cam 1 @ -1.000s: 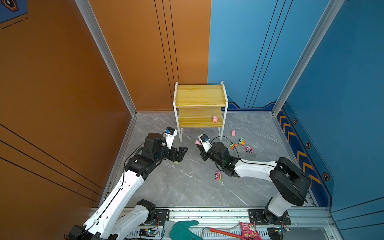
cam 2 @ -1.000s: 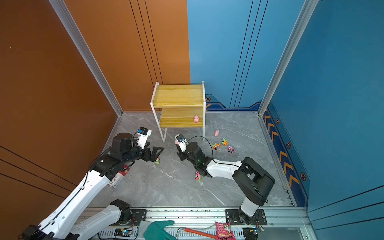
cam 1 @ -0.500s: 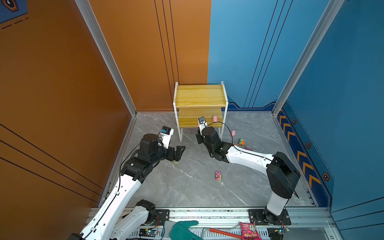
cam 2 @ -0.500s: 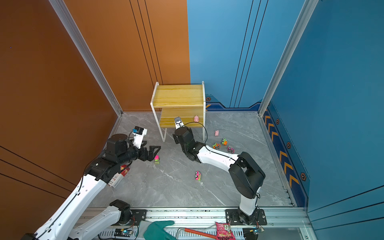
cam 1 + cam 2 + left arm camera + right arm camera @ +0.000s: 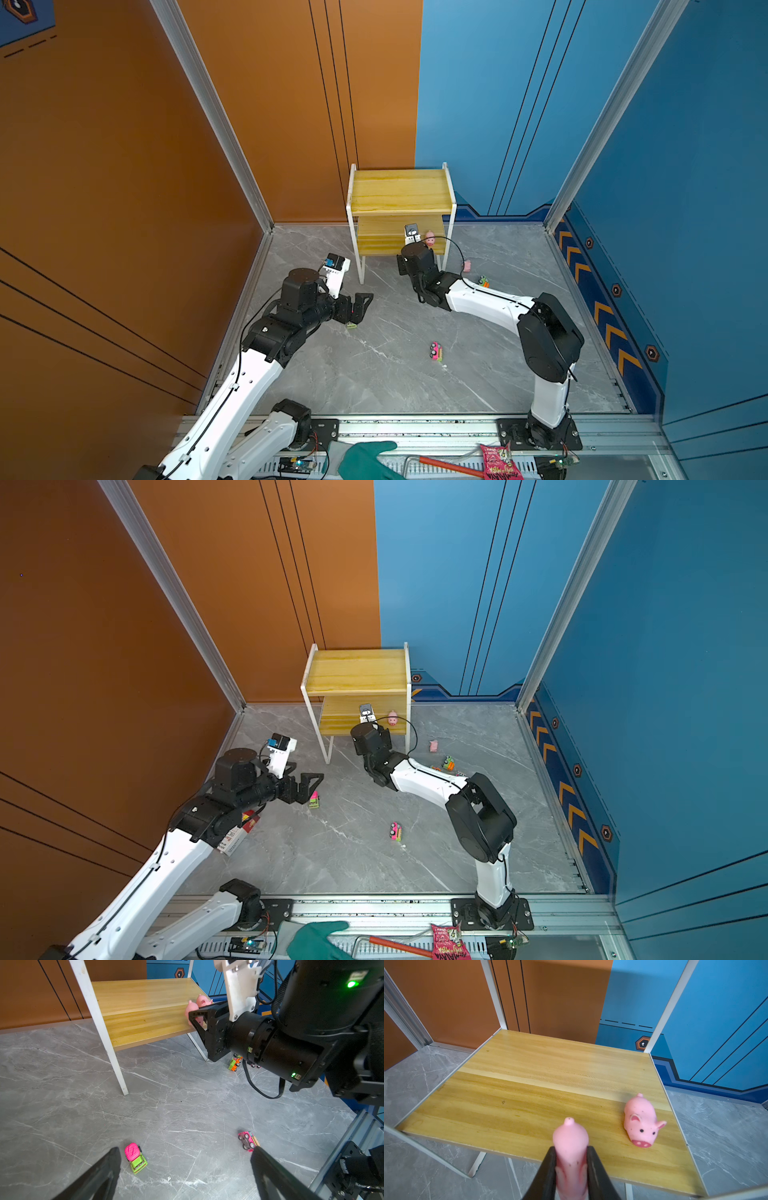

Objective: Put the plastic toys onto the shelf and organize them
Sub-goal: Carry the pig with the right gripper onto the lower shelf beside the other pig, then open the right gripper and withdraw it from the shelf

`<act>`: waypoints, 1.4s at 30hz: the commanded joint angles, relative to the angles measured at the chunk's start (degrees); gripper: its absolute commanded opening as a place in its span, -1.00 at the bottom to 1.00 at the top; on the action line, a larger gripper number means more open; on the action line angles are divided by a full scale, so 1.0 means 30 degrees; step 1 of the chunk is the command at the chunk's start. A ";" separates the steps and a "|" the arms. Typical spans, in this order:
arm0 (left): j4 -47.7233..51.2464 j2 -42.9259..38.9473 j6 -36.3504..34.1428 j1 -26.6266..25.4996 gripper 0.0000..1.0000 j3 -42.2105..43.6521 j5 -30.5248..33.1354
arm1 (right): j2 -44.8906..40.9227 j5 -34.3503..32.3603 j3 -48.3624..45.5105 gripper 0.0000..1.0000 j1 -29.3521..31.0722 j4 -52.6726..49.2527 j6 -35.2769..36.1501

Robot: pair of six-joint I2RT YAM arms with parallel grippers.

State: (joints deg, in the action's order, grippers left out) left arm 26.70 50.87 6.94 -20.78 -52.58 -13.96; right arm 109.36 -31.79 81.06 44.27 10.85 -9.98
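over lower shelf board (image 5: 529,1088), right fingers (image 5: 548,1167) pinching speckled pink pig (image 5: 571,1142), left fingers (image 5: 99,1172) wide

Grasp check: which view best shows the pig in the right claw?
Right wrist view: the held pig sits large, pinched in the right claw over the shelf. Left wrist view shows it small, partly behind the claw. In both top views the right arm hides it.

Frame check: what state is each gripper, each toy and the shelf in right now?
right gripper: shut on the held pig
left gripper: open, holding nothing
held pig: clamped at the lower board's front edge
shelf pig: standing on the lower board
floor pig: loose on the floor
pink truck: tipped on its side
pink-green truck: upright on the floor
shelf: upright, one pig resting on it
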 commanded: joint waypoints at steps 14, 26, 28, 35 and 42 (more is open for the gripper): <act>-0.0202 -0.0266 0.0040 -0.0366 0.97 0.0268 -0.0413 | 0.3017 -0.0734 0.3772 -0.51 -0.0054 -0.0949 -0.2866; -0.0220 -0.0259 0.0038 -0.0392 0.97 0.0292 -0.0309 | 0.4704 -0.0835 0.5090 -0.47 -0.0197 -0.1156 -0.3119; -0.0200 -0.0248 0.0031 -0.0399 0.97 0.0297 -0.0298 | 0.4744 -0.0844 0.5147 -0.40 -0.0240 -0.1171 -0.3109; -0.0203 -0.0212 0.0001 -0.0399 0.97 0.0303 -0.0228 | 0.4177 -0.0467 0.4534 0.07 -0.0159 -0.0637 -0.2460; -0.0141 -0.0269 0.0001 -0.0399 0.99 0.0299 0.0065 | 0.1937 -0.0542 0.2058 0.44 0.0304 0.0624 -0.1941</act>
State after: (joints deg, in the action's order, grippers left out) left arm 26.70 50.57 6.94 -21.45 -52.47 -13.93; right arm 119.96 -33.06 90.35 44.34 11.62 -16.36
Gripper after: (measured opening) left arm 0.991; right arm 0.714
